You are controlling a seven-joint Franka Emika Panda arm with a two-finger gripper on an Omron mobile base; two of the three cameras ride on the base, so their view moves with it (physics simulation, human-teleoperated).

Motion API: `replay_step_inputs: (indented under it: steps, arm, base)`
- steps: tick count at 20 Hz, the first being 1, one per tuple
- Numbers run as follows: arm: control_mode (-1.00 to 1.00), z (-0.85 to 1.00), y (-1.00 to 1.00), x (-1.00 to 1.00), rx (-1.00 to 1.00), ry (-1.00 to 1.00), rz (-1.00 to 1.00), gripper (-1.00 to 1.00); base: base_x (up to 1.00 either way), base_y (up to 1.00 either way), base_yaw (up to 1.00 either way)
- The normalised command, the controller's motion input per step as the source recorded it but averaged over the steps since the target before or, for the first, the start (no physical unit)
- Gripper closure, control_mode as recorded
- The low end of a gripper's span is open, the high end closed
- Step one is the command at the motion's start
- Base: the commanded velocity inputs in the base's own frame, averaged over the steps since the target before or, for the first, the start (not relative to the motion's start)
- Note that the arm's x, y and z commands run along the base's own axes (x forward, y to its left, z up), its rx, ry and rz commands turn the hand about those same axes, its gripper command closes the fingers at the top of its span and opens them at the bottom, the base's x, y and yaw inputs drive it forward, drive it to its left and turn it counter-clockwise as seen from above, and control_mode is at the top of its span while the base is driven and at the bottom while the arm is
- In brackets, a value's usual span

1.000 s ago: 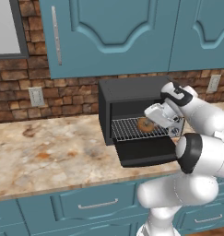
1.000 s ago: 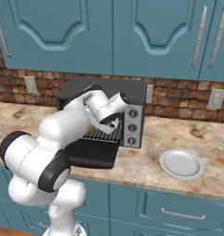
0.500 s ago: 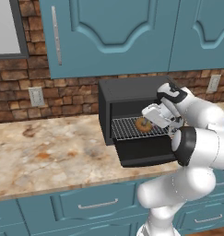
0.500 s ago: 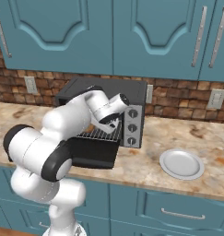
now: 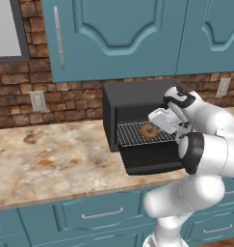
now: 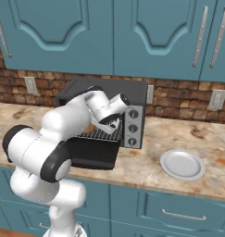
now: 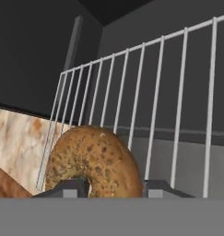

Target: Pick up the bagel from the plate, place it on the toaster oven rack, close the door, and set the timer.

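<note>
The golden-brown bagel (image 7: pixel 92 161) lies on the silver wire toaster oven rack (image 7: pixel 178 92), just inside the open cavity. My gripper (image 7: pixel 113 188) has one fingertip in the bagel's hole and one outside its ring and looks shut on it. From the left base view the bagel (image 5: pixel 148 130) sits near the middle of the rack (image 5: pixel 130 136), with the gripper (image 5: pixel 156 126) right at it. The black door (image 5: pixel 149 158) hangs folded down in front of the toaster oven (image 5: pixel 133 91). The pale plate (image 6: pixel 182 165) sits bare on the counter to the right.
Three dark knobs (image 6: pixel 132 127) run down the oven's silver panel on its right side. Teal cabinets hang above, and a brick wall with outlets (image 5: pixel 37 101) is behind. Marbled counter (image 5: pixel 51 159) stretches to the oven's left.
The hand has eased slightly at the oven mouth; the bagel stays on the rack with one side of its ring between the fingers. Door and plate have not moved.
</note>
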Motion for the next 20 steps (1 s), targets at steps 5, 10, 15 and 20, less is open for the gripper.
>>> replay_step_inputs:
  steps: [5, 10, 15, 20]
  arm:
    - [-1.00, 0.07, 0.00, -0.36, 0.00, -0.09, -0.07, -1.00]
    - [-1.00, 0.60, 0.00, -0.54, 0.00, -0.20, -0.05, -1.00]
    - [-1.00, 0.71, 0.00, -0.59, 0.00, -0.15, -0.02, -1.00]
    - [-1.00, 0.10, -0.02, -0.61, -0.06, 0.10, -0.01, -1.00]
  base:
    - [0.00, 0.00, 0.00]
    - [0.00, 0.00, 0.00]
    - [0.00, 0.00, 0.00]
    - [0.00, 0.00, 0.00]
